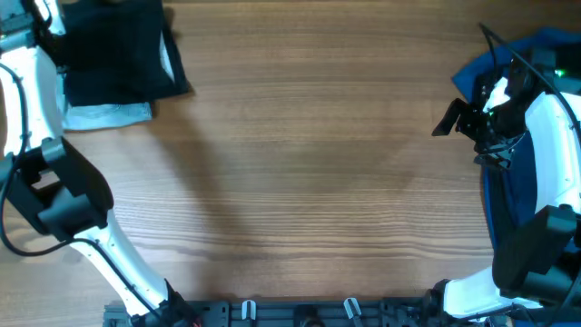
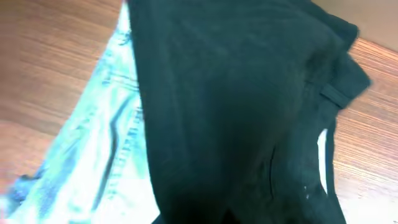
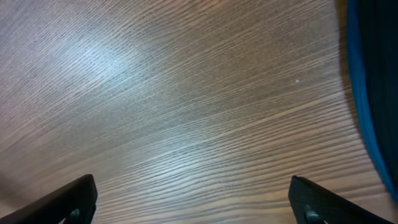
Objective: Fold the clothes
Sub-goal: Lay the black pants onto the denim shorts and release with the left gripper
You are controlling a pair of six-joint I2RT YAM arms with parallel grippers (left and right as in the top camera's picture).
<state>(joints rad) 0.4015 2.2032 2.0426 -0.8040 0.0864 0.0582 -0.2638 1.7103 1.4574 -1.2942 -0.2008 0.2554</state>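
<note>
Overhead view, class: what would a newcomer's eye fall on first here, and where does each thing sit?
The black folded garment at the table's far-left corner stands out, lying on a pale blue denim piece. At the right edge a bright blue cloth lies under the right arm, whose right gripper is open over bare wood. Between them stretches the brown wooden table.

Soft, even light from above fills the overhead view, with only a faint, diffuse shadow on the table beside the left arm. The left wrist view is blurred, the black garment nearly featureless and the pale denim smeared. In the right wrist view a pale glare sits upper left and the grain lines bow toward the edges.
</note>
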